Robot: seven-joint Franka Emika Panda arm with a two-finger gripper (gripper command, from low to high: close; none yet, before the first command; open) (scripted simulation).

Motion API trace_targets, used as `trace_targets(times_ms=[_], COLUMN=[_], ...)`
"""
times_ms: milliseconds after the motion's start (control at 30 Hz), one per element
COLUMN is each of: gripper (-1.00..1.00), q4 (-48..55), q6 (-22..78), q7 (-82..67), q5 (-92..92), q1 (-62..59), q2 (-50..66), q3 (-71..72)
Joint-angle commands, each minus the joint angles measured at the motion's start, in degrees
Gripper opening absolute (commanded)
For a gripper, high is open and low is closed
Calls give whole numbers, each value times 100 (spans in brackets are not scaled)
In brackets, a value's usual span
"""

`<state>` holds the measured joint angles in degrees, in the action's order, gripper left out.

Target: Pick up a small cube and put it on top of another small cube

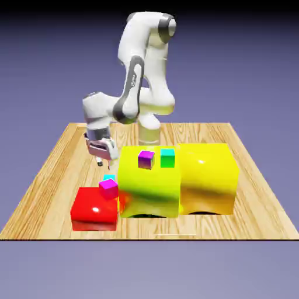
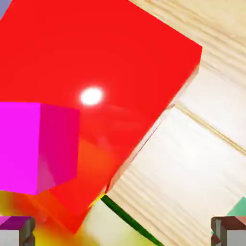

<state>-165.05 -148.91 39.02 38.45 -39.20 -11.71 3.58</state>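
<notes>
Exterior view, fingers (image 1: 104, 165): standing apart, gripping nothing.
Exterior view, small cyan cube (image 1: 109, 177): sitting behind the magenta cube (image 1: 108, 188), near the red block (image 1: 94, 208).
Hand view, teal-green corner (image 2: 238, 208): showing beside one fingertip.
Progress: approach apparently underway; grasping, lifting and stacking remaining.
Containers: none showing.

There are two magenta small cubes (image 1: 108, 188) (image 1: 146, 159), one turquoise small cube (image 1: 109, 177) and one teal small cube (image 1: 167, 158); one red block (image 1: 94, 209), one yellow-green block (image 1: 149, 190) and one yellow block (image 1: 208, 178); one robot arm (image 1: 134, 82); one table (image 1: 257, 216).
</notes>
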Motion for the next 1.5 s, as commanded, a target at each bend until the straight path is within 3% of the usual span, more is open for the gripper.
trace_targets(times_ms=[0, 900, 1167, 1200, 1467], gripper=[0, 0, 0, -100, -100], q4=[-21, -590, 34, 34, -324], q6=[131, 3660, 3622, 3622, 3815], q7=[-18, -501, -1144, -1144, -216], q5=[200, 5606, 6901, 6901, 5364], q1=[-208, -5814, -5397, -5397, -5877], q2=[109, 3055, 4277, 4277, 3160], q3=[19, 521, 1041, 1041, 747])
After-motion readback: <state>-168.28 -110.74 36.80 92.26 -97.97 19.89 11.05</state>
